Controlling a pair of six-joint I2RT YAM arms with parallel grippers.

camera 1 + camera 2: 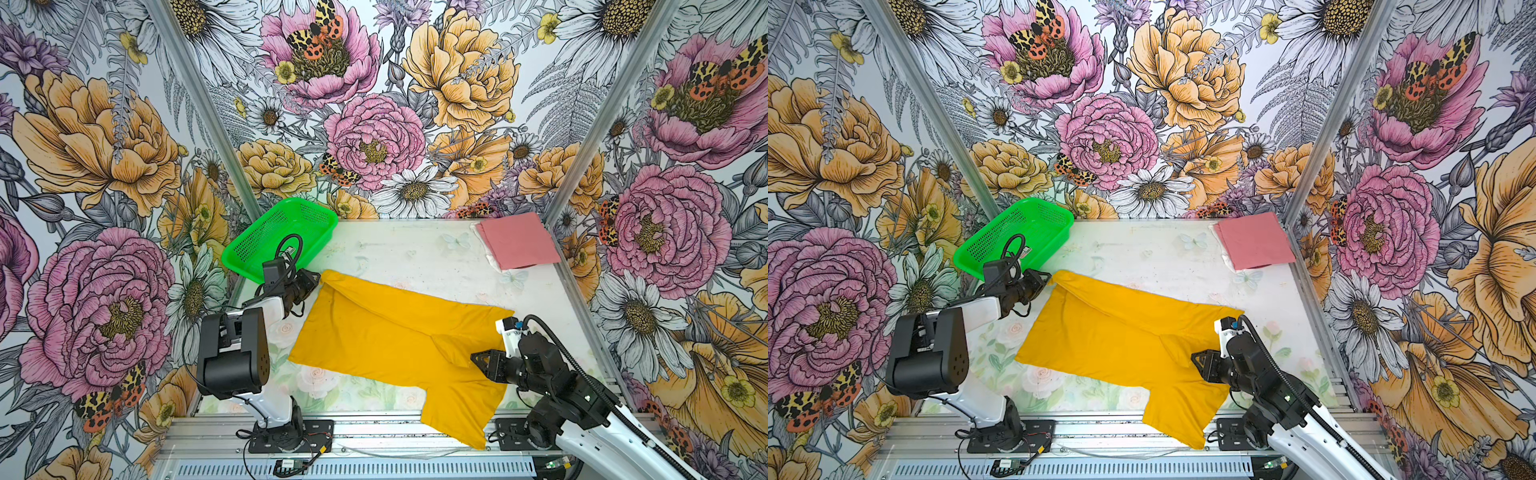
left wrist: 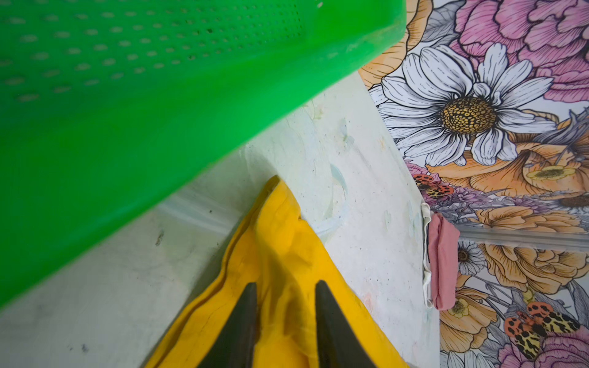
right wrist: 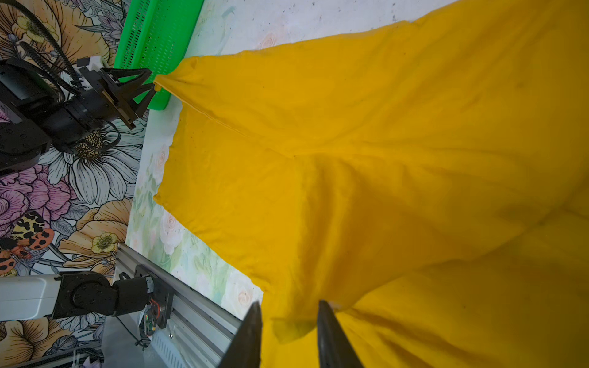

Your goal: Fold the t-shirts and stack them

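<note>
Across table point(image 1: 415, 257) middle, yellow t-shirt point(image 1: 386, 332) laid spread, sleeve draped over front edge. Pink t-shirt point(image 1: 515, 243) folded at far right corner. Left gripper point(image 1: 316, 281) fingers parted at shirt's far-left corner beside green basket point(image 1: 257, 239); right gripper point(image 1: 474, 358) fingers parted over sleeve fold.

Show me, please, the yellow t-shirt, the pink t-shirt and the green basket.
yellow t-shirt point(image 1: 374, 332): in a top view, on the middle of its body.
pink t-shirt point(image 1: 517, 241): in a top view, on its flat folded top.
green basket point(image 1: 259, 237): in a top view, on its perforated side wall.
</note>
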